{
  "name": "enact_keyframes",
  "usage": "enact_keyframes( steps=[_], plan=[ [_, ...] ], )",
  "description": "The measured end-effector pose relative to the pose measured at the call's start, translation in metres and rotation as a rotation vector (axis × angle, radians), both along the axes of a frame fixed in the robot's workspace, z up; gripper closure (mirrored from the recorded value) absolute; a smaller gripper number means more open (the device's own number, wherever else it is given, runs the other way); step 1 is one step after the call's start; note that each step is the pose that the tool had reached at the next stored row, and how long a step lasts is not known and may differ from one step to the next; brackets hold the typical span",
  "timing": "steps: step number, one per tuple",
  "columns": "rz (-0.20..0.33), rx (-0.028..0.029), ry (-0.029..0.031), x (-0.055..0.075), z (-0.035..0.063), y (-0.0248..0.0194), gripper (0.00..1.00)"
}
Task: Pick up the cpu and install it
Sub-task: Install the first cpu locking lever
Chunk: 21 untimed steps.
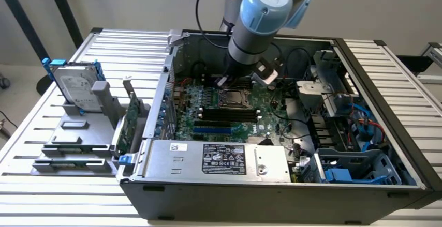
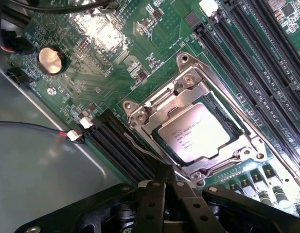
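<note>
The chip (image 2: 197, 131) lies flat in its socket (image 2: 188, 121) on the green circuit board (image 2: 140, 43), silvery top plate up with small printed text on it — the metal frame of the socket surrounds it on all sides. Long black memory slots (image 2: 247, 63) run along one side of the socket, and another set of black slots (image 2: 118, 145) runs along the opposite side. A round coin battery (image 2: 51, 60) sits on the board well apart from the socket. The black hand (image 2: 159, 204) hangs close over the board — near the socket's edge, not touching the chip.
</note>
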<state>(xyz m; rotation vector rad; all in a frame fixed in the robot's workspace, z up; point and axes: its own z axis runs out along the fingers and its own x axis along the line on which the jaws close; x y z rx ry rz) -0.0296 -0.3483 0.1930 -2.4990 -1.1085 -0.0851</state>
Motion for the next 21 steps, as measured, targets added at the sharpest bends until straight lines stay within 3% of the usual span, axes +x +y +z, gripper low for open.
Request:
enact_keyframes(
  steps=[11, 21],
  plan=[
    [-0.002, -0.0099, 0.0095, 0.0068, -0.0011, 0.0000, 0.89],
    [-0.002, -0.0100, 0.0099, 0.0045, -0.0013, 0.0012, 0.89]
  ],
)
